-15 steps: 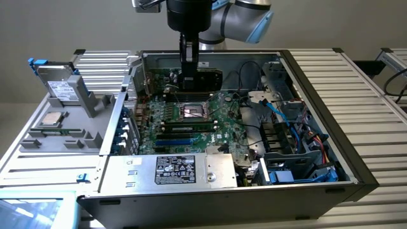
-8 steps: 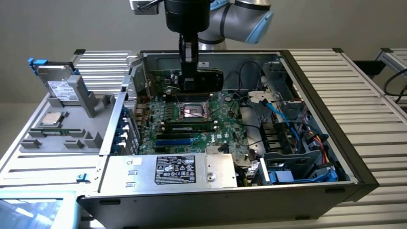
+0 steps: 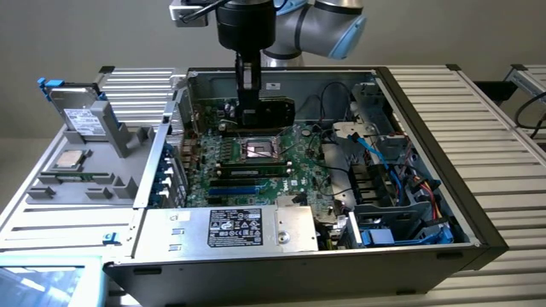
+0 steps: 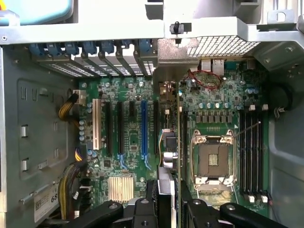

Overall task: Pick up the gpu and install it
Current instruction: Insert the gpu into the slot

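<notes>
Step in hand: the install, by my reading. The pick-up looks done, since the gpu (image 3: pixel 275 112) is inside the open computer case (image 3: pixel 477 211).
Gripper: the gripper (image 3: pixel 250 116) reaches straight down from the arm with its fingers clamped on the gpu's upper edge. In the wrist view the gripper (image 4: pixel 167 197) straddles the card.
Where the gpu is: it stands on edge over the far part of the motherboard (image 3: pixel 290 173), just beyond the CPU socket (image 3: pixel 258 151). In the wrist view the gpu (image 4: pixel 169 142) runs as a thin line between the long blue slot (image 4: pixel 143 128) and the CPU socket (image 4: pixel 213 161).
Contact: I cannot tell whether the card's lower edge touches a slot.
What seating calls for: as I judge it, the card's edge parallel to and directly over its slot, the end bracket toward the row of rear openings (image 4: pixel 99 64), and a straight, gentle press without tilt.
Hazard: loose cables (image 3: pixel 328 105) lie near the card, on the exterior view's right.
Apart from the work: the hard drive (image 3: pixel 85 118) stands on the grey tray (image 3: pixel 94 185) at the exterior view's left, well apart.
</notes>
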Robot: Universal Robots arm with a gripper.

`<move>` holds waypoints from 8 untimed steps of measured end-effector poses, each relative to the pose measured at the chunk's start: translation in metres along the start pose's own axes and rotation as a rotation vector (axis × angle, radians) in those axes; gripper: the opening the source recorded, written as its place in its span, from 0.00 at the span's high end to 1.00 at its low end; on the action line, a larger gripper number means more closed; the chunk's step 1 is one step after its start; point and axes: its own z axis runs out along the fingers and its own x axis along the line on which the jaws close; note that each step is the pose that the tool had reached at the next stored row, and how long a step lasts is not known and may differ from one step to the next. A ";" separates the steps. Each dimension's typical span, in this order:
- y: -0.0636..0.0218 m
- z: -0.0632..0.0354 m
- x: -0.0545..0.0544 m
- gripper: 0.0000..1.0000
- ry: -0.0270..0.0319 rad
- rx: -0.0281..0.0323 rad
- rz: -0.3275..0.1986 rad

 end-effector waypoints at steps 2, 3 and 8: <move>0.0040 0.0020 0.000 0.71 0.0013 -0.0021 -0.003; 0.0064 0.0032 0.000 0.71 0.0016 -0.0027 -0.004; 0.0086 0.0113 0.003 0.71 0.0019 -0.0054 -0.012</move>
